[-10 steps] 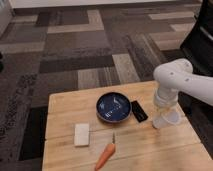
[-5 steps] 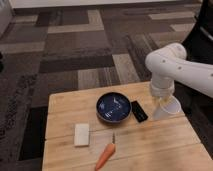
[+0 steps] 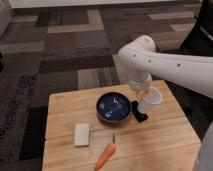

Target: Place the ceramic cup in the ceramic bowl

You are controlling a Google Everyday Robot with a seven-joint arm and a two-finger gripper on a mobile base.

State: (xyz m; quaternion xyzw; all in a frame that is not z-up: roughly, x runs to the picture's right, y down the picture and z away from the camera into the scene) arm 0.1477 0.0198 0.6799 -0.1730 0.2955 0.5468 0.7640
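I have the cup [image 3: 150, 102] up off the worktop [image 3: 165, 142], tilted, hanging just right of the bowl [image 3: 114, 108] and above the small black block [image 3: 138, 111]. The claw [image 3: 142, 90] sits at the cup's upper rim under the white arm [image 3: 170, 62]; it looks to be carrying the cup, with its fingers shut. To finish well, I judge I must carry the cup left until it is over the bowl's middle, level it, lower gently so ceramic meets ceramic softly, and only then let go. The glossy bowl may slide, so no sideways push. The carrot [image 3: 105, 156] and white block [image 3: 82, 134] are well apart.
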